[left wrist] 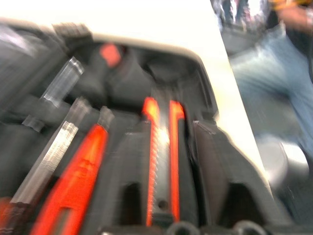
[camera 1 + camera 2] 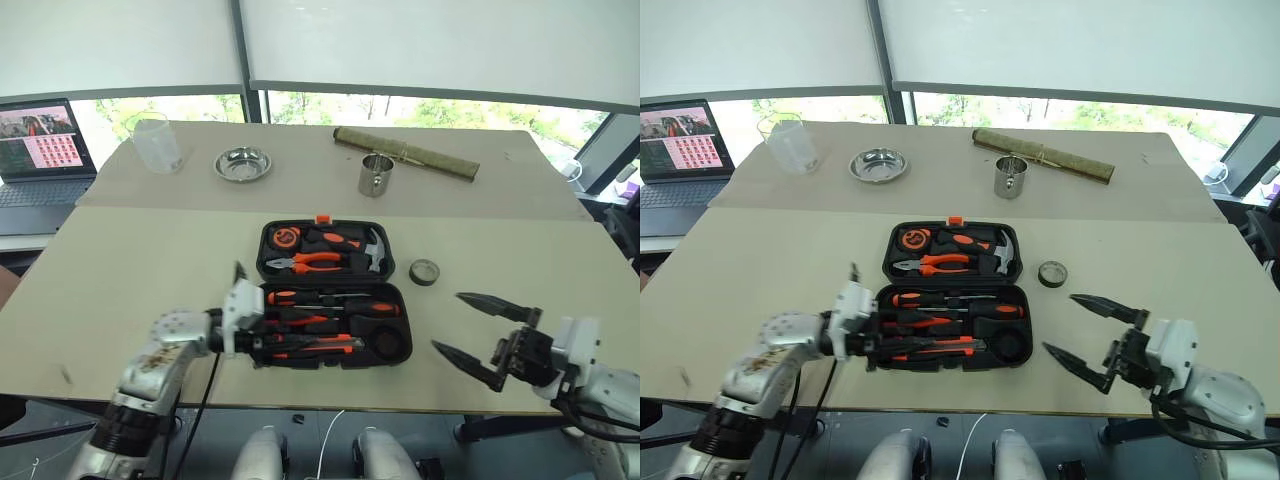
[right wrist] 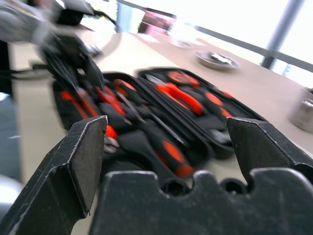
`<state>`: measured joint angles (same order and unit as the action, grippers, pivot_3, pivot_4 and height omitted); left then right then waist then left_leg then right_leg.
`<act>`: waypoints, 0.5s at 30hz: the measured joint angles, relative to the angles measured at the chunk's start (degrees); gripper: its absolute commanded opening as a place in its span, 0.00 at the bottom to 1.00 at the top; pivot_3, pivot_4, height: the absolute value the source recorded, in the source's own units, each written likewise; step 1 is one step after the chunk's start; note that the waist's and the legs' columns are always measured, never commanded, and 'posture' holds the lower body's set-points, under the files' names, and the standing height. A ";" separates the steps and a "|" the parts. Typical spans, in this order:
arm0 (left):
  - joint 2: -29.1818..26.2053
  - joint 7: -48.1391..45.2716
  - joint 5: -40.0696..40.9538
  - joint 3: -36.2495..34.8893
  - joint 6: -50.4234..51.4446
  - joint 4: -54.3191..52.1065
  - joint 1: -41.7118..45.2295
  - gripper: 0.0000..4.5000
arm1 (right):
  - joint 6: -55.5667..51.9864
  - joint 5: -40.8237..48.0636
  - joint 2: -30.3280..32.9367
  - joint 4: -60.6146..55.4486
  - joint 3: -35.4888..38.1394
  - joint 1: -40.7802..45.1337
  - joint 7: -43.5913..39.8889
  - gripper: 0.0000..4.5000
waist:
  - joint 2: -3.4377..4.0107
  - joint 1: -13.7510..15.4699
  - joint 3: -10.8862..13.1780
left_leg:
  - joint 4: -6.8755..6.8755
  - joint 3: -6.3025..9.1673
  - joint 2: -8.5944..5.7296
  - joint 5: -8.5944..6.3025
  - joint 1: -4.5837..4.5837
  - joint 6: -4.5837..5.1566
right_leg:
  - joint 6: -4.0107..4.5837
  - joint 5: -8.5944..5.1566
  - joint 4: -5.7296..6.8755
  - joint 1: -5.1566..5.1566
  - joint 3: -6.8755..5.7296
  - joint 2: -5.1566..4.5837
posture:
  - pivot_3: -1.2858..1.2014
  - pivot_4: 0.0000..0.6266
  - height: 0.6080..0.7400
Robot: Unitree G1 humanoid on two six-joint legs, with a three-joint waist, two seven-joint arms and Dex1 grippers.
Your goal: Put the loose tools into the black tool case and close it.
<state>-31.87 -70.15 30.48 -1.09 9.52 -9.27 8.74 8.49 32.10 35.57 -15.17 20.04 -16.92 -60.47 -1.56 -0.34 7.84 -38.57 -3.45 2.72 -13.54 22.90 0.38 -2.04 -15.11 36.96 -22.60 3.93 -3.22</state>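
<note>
**Tape roll still outside the case**

While the black tool case (image 2: 334,293) lies open on the table (image 2: 130,270), our biggest risk is closing it too soon: the small tape roll (image 2: 425,271) sits on the table just right of the case, apart from it, and would be left behind. A second risk is our left gripper (image 2: 262,345), low over the near half's left end. Its fingers are blurred and we cannot tell how far apart they stand or whether they hold anything; dragging sideways from there could lift the utility knife (image 1: 160,161) out of its slot, and the lid would then jam on it.

Our right gripper (image 2: 482,335) hangs wide open and empty beside the case's near right corner.

The case's long axis runs left to right across the table, its orange latch (image 2: 323,218) on the far edge. The knife and screwdrivers (image 2: 330,298) lie along that same axis, in the near half.
</note>
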 measured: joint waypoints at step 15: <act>-9.51 -4.72 7.37 -12.22 1.76 3.06 -1.95 0.99 | -15.56 -17.86 15.90 16.87 -16.24 33.24 -1.73 1.00 | -0.04 -1.13 0.32 | 0.03 -0.24 -0.02 0.01 0.21 0.02 | 0.09 0.12 -0.02 -0.46 0.08 0.02 | 0.52 0.24 1.00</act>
<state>-41.38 -74.87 37.85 -13.31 11.28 -6.21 6.79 -7.07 14.25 51.46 1.70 3.80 16.32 -62.20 -1.60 -1.47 8.17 -38.53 -3.68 2.70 -13.53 23.12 0.39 -1.95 -14.99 36.93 -23.06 4.01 -3.21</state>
